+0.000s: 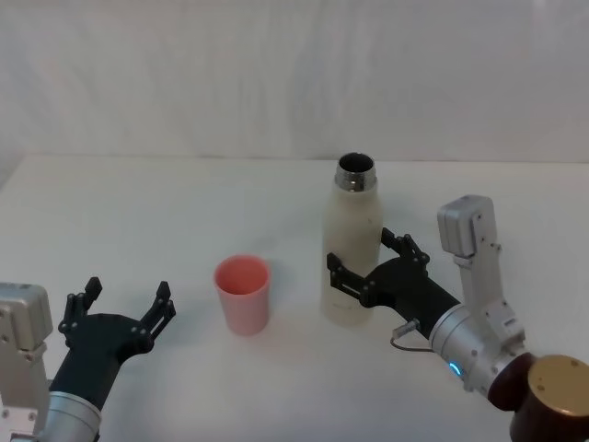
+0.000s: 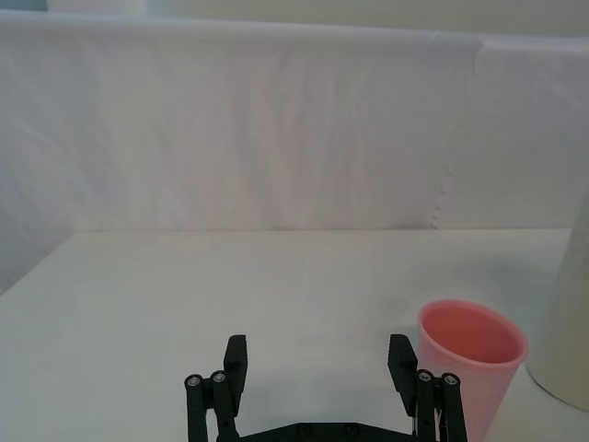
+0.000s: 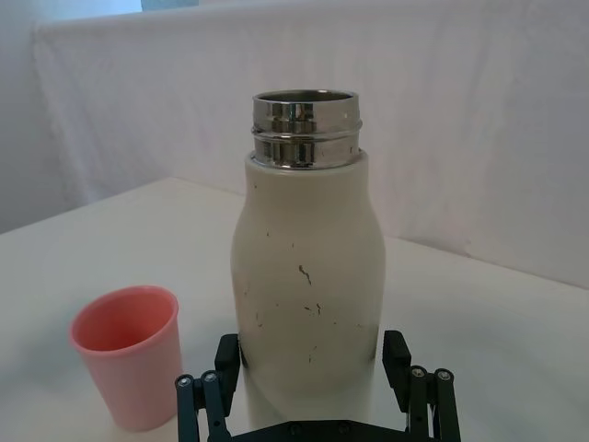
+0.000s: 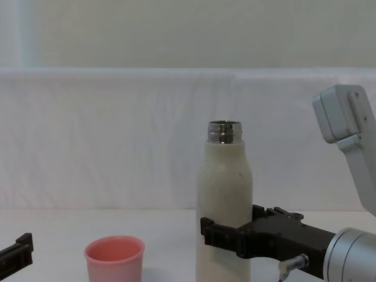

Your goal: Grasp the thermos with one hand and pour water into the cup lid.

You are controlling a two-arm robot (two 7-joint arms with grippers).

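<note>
Left pincer [image 1: 121,308] sits released at the near-left of the surface [image 1: 138,212], nothing between its fingers, idle. The cup lid [image 1: 243,293] stands upright at its 2 o'clock, just beside the pincer's right finger in the left wrist view, apart from it; mouth up, interior looks empty and dry. The thermos [image 1: 352,241] stands upright just at the cup lid's 3 o'clock, apart, long axis vertical, cap off, steel neck open; contents can't be seen. Right pincer [image 1: 366,267] comes in from 4 o'clock and straddles the lower body, one finger on each side, spread; whether the pads touch the wall I cannot tell. My read: right arm is the grasping one; it closes, lifts, then tips the neck toward 9 o'clock over the cup lid.
</note>
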